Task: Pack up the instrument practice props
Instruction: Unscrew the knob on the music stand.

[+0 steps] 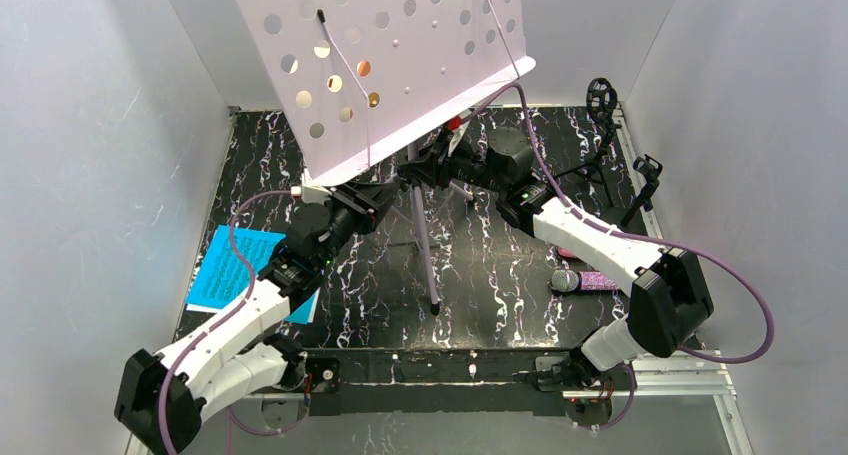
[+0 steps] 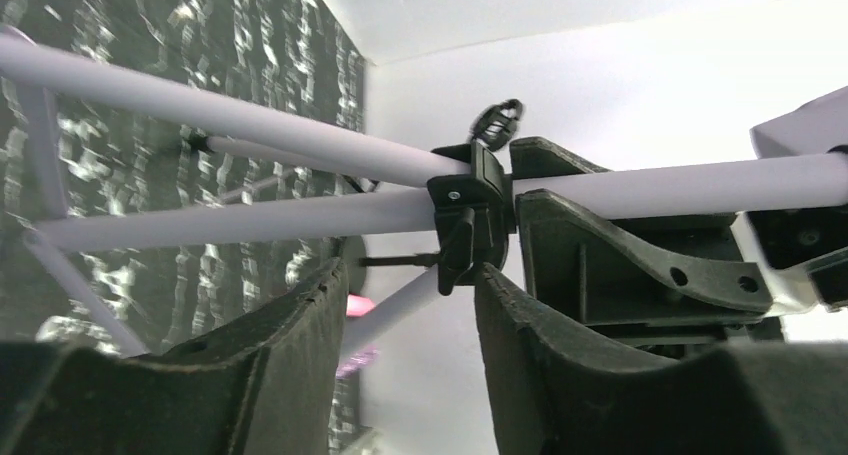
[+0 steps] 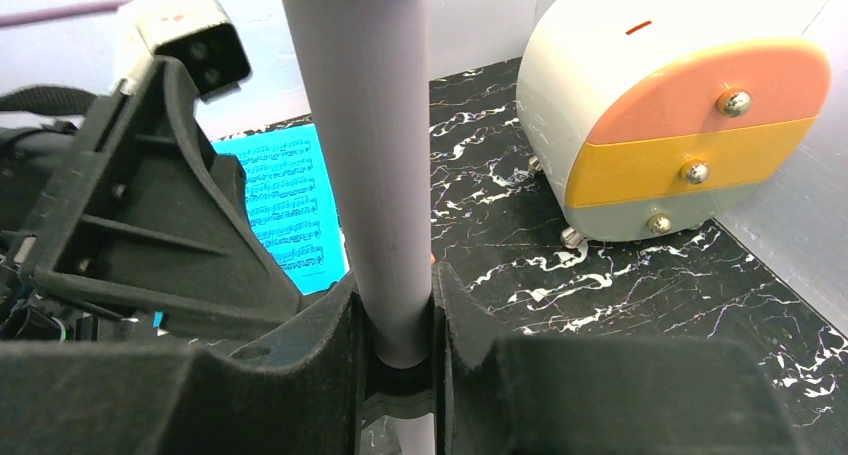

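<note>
The lilac perforated music rack (image 1: pixel 380 55) leans tilted at the back, on its pole (image 1: pixel 422 230) with tripod legs. My right gripper (image 1: pixel 437 167) is shut on the pole (image 3: pixel 365 155), seen in the right wrist view (image 3: pixel 395 285). My left gripper (image 1: pixel 372 197) is open beside the pole's black clamp (image 2: pixel 468 200), its jaws (image 2: pixel 412 270) apart with a lilac leg beyond them. Blue sheet music (image 1: pixel 235 270) lies at the left. The glittery purple microphone (image 1: pixel 585 280) lies at the right, the pink one (image 1: pixel 568 253) mostly hidden under my right arm. Two black mic tripods (image 1: pixel 602 110) (image 1: pixel 645 180) stand back right.
A cream chest with orange, yellow and grey-green drawers stands on the marbled table near the wall, behind the rack. White walls close in the left, back and right sides. A metal rail (image 1: pixel 450 370) runs along the near edge between the arm bases.
</note>
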Motion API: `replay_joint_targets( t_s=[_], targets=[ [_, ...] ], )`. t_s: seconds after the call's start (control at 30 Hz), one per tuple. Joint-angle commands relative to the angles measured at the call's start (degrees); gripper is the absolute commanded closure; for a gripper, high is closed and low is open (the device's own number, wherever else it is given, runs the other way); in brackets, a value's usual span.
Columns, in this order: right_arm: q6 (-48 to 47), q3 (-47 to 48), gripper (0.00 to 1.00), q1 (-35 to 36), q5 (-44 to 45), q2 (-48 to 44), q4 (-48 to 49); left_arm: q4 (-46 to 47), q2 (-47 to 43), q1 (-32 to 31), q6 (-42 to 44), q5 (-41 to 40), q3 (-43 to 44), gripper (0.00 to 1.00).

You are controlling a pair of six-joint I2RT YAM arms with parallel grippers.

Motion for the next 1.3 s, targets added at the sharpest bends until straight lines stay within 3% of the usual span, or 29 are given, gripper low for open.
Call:
replay_joint_targets(
  t_s=[0.0,0.17,0.33,0.4,0.57,0.67,0.93,1.27],
  targets=[
    [4.7,1.2,0.99,-1.1,3.4,1.1,-4.8,-6.9,-4.7,1.2,18.3,-3.4,4.1,0.5],
    [4.7,1.3,0.99,-1.1,3.3,1.3,-4.8,-9.1,-5.3,1.2,49.7,2.5,9.5,0.41],
    [4.7,1.2,0.99,-1.1,3.2,1.2,-4.8,-8.7,-6.3,1.2,82.9,19.0,9.5,0.38],
    [4.7,1.2,0.99,-1.1,3.2,1.1,-4.8,-6.5,-7.9,1.3,94.0,21.0,6.9,0.36],
    [4.6,1.2,0.99,-1.1,3.0,1.0,-4.8,3.3,-9.9,1.2,115.2,27.2,0.6,0.34],
    [4.6,1.2,0.99,-1.1,2.8,1.0,-4.7,3.6,-8.1,1.2,126.7,29.6,0.3,0.34],
    [4.6,1.3,0.99,-1.1,2.6,1.2,-4.7,6.3,-2.9,-0.4,145.0,26.7,0.5,0.4],
    [4.6,1.4,0.99,-1.1,2.5,1.4,-4.8,6.4,2.3,-1.3,148.1,24.0,1.6,0.55]
  ],
)
